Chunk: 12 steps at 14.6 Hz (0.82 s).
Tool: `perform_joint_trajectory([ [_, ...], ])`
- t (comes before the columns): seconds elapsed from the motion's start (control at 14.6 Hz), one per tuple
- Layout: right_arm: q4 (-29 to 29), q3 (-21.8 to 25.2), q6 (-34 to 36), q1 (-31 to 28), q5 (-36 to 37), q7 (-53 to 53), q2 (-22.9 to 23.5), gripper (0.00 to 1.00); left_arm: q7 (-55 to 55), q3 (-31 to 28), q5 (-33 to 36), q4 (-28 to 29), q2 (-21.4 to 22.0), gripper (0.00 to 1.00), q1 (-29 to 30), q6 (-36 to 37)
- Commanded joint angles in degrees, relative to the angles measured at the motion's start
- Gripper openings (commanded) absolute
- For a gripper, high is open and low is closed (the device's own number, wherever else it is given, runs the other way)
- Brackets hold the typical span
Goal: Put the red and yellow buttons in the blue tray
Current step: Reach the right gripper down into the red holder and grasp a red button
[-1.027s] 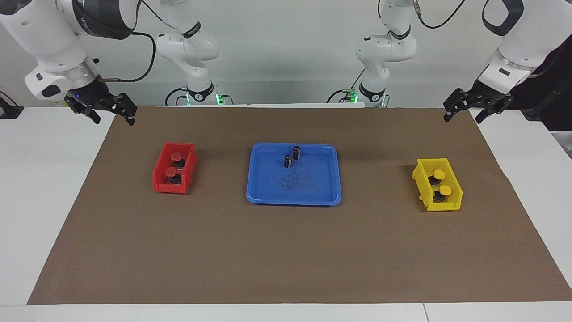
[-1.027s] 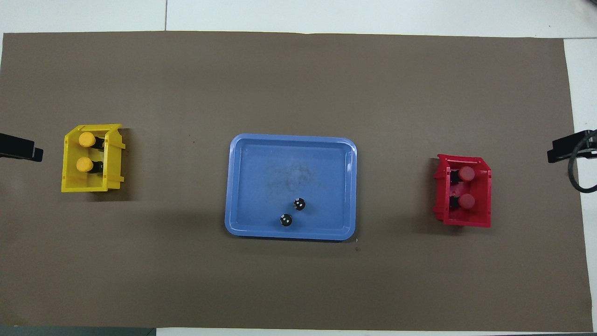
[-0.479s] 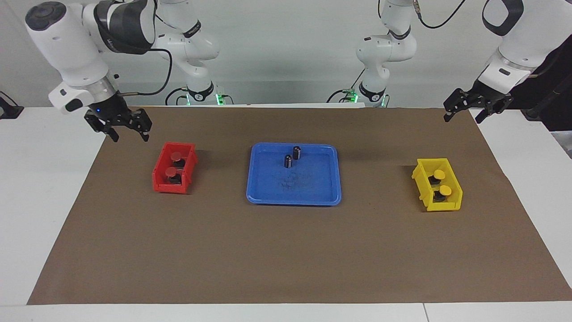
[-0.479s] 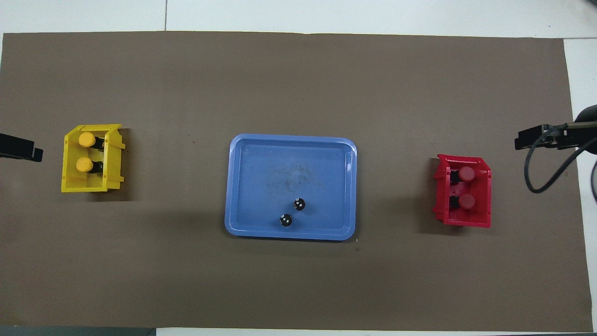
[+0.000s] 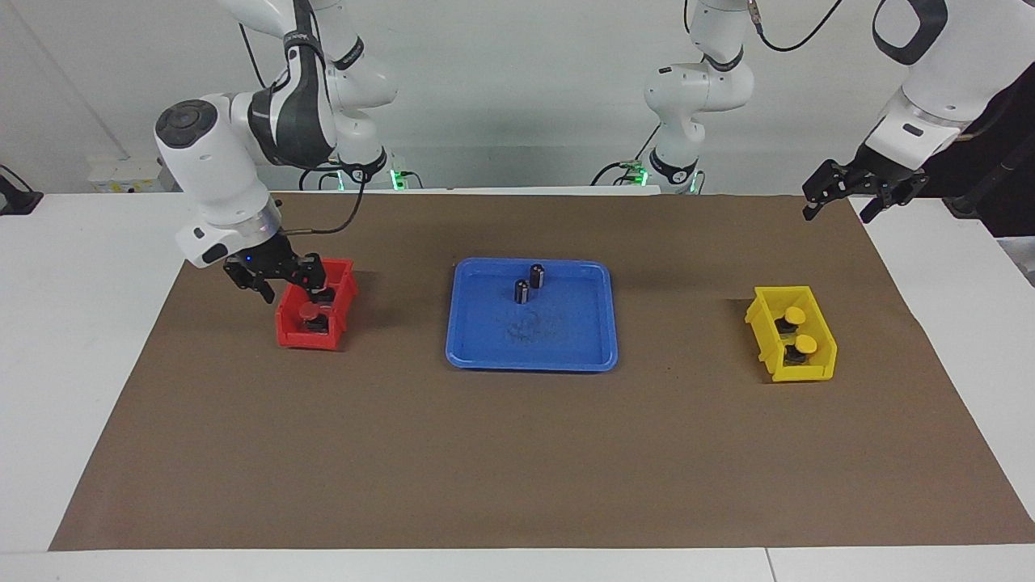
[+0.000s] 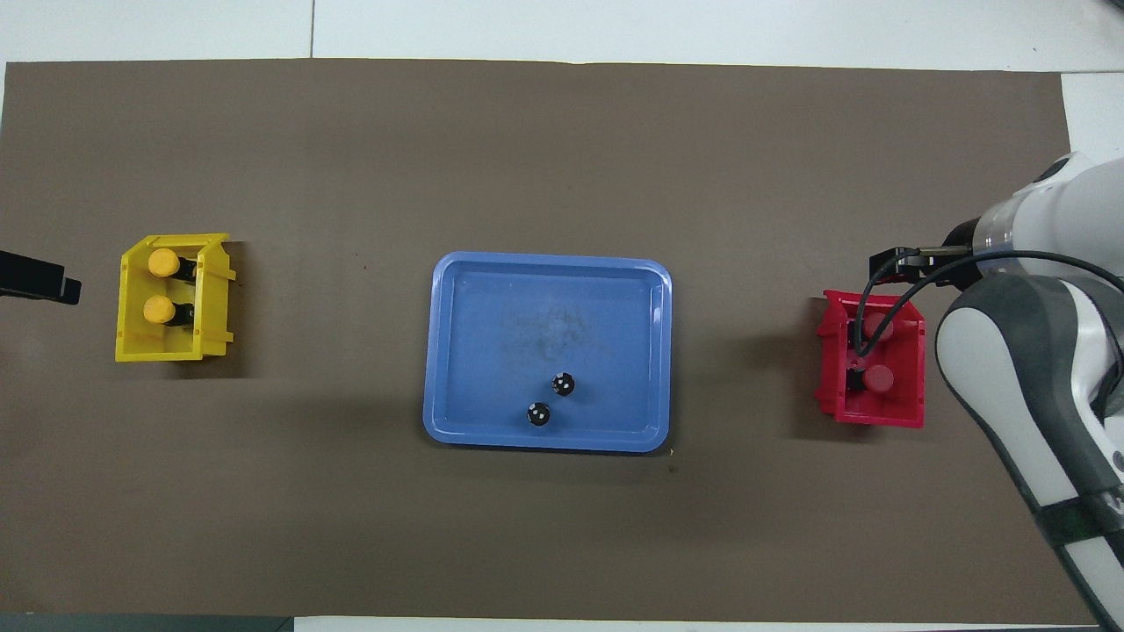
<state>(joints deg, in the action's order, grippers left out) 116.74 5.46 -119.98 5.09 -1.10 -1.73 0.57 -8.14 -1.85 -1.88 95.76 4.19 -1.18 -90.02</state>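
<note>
While my left gripper [image 5: 845,200] waits, spread, off the mat's corner, my right gripper [image 5: 285,283] hangs spread over the red bin [image 5: 289,331] (two red buttons [image 5: 310,310] inside), at nine o'clock of the blue tray [image 5: 594,356]; yellow buttons [image 5: 796,315] sit in the yellow bin [image 5: 817,373] at three.

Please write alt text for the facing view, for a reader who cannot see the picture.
The right arm's tool hangs open over the red bin, which holds the red buttons. The blue tray in the middle holds two dark cylinders. The yellow buttons sit in the yellow bin, and the left tool waits open over the table corner.
</note>
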Motion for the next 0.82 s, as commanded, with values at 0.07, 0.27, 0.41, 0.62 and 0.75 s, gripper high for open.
perform_joint_trajectory([
  [0.07, 6.65, -0.01, -8.06, -0.78, -0.83, 1.56, 0.13, 0.74, 0.15, 0.70, 1.00, 1.53, 1.52, 1.00, 0.74, -0.07],
  [0.27, 10.16, -0.01, -9.91, -0.69, -0.83, 1.56, -0.48, 0.74, 0.15, 0.70, 1.00, 1.53, 1.52, 1.00, 0.74, -0.07],
  [0.41, 12.54, -0.01, -12.91, -0.96, -0.83, 1.91, -0.57, 0.74, 0.15, 0.70, 1.00, 1.53, 1.52, 1.00, 0.74, -0.07],
  [0.62, 12.99, -0.01, -12.83, -1.04, -0.83, 2.26, -0.66, 0.74, 0.58, 0.79, 1.00, 1.62, 1.52, 1.00, 0.13, 1.95],
  [0.75, 13.16, -0.01, -12.91, -1.22, -0.83, 2.87, -0.83, 0.72, 0.50, 0.79, 1.00, 1.18, 1.52, 1.00, 0.65, 2.13],
])
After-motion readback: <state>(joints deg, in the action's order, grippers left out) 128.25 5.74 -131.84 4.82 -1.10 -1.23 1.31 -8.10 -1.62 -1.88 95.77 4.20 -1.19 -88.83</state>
